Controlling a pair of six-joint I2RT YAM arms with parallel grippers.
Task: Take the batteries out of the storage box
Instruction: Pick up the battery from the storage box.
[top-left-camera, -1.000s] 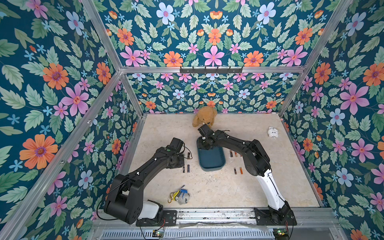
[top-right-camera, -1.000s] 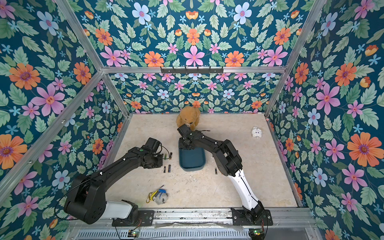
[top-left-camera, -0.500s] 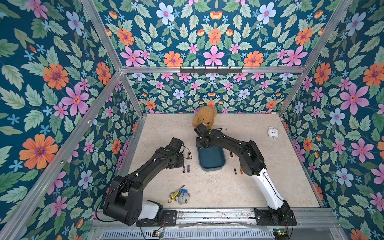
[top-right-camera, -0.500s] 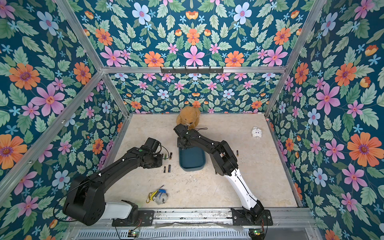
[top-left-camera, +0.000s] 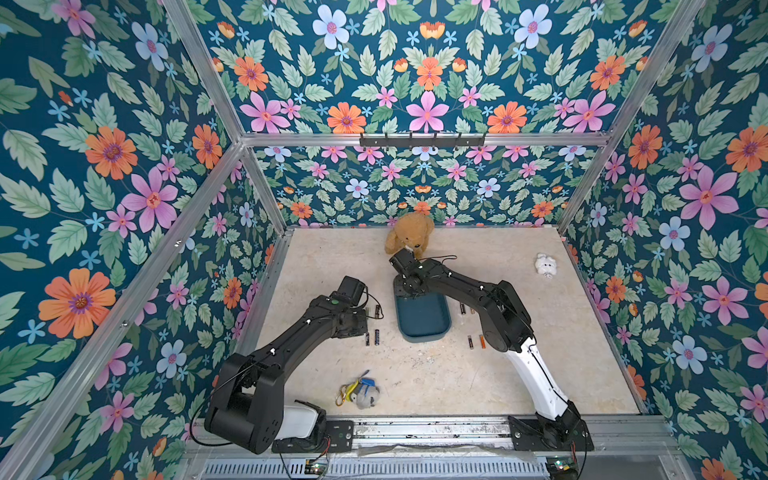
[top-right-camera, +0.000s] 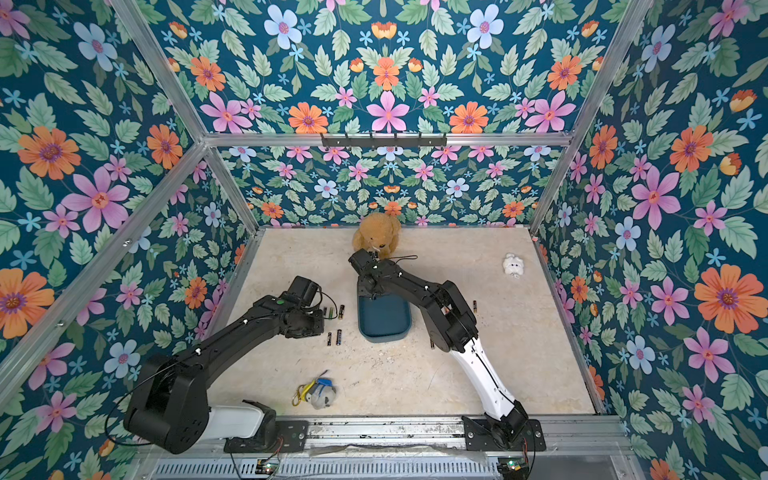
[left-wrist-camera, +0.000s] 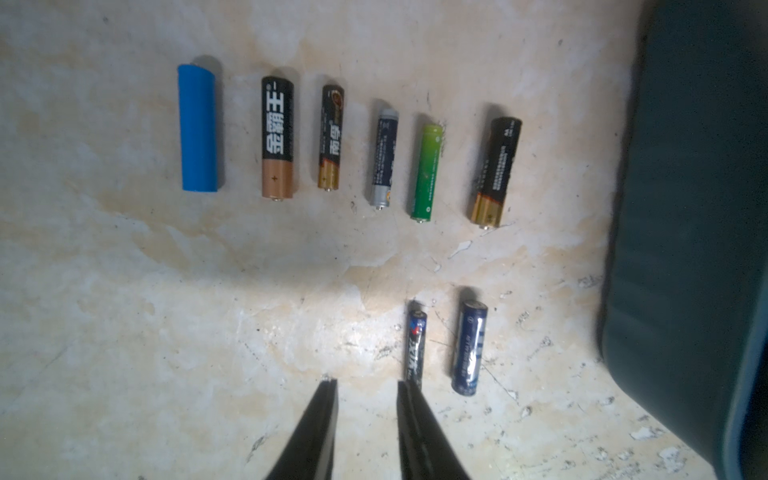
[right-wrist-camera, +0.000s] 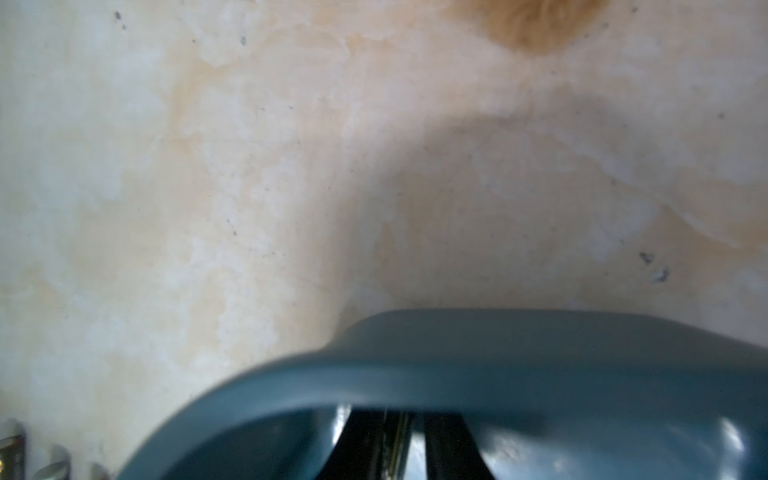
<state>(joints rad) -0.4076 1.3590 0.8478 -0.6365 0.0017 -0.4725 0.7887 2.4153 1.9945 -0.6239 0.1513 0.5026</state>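
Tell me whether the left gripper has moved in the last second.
No. The left gripper stays by the same two batteries, left of the storage box.

The left arm (top-left-camera: 291, 344) shows black boxy links, rounded joint housings, a green dot near the wrist, white specks at the joints and a white base segment. The right arm (top-left-camera: 469, 291) has black upper links, a white lower link, a black screwed base plate (top-left-camera: 536, 434) and a thin black cable (top-left-camera: 442, 257) looped at the wrist. The left fingers (left-wrist-camera: 322, 432) are black, narrow and tapered to thin tips.
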